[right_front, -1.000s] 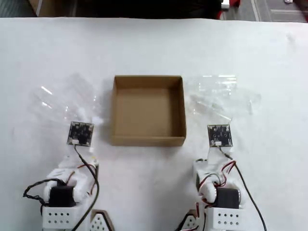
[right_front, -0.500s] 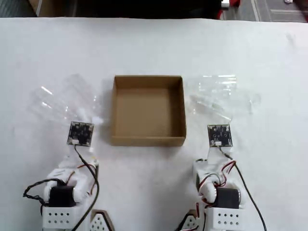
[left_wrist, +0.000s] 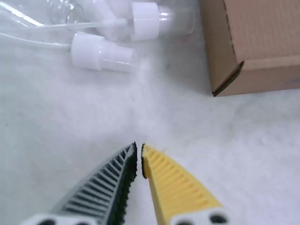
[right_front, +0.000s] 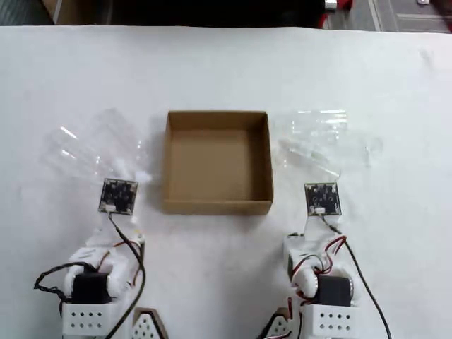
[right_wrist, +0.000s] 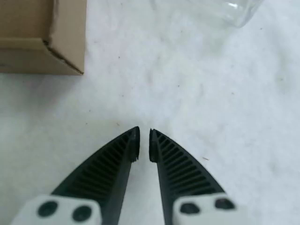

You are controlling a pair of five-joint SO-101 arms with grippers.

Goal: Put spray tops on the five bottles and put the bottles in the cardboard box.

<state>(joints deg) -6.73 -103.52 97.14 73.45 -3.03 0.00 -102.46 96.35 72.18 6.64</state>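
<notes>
We see a broad white table point(right_front: 226, 63) under everything. At its middle sits the open, square, brown cardboard box point(right_front: 217, 207), flaps gone and nothing inside it.

On the near edge of the table stand the two white arms with black motors and loose red and black wires. The left arm point(right_front: 95, 279) is in front of the box's left corner and the right arm point(right_front: 319, 282) in front of its right corner. Each carries a small dark camera board at its wrist.

Right of the box, just beside its wall, lies a heap of clear plastic bottles point(right_front: 321, 145) on their sides. The right wrist view catches the rounded end of one of them point(right_wrist: 220, 9) and a corner of the box point(right_wrist: 42, 33).

Left of the box lies a second clear heap, the spray tops point(right_front: 95, 148). In the left wrist view we make out white ribbed collars point(left_wrist: 101, 52) with thin clear tubes, lying close to the box's corner point(left_wrist: 262, 47). We cannot count the pieces in either heap.

The left gripper point(left_wrist: 139, 152), one ribbed finger grey and one yellow, hangs over bare table near the spray tops. Its tips are drawn together and hold nothing. The right gripper point(right_wrist: 142, 138), both fingers black, hangs over bare table between the box corner and the bottles. Only a slit shows between its tips, and it too holds nothing.
</notes>
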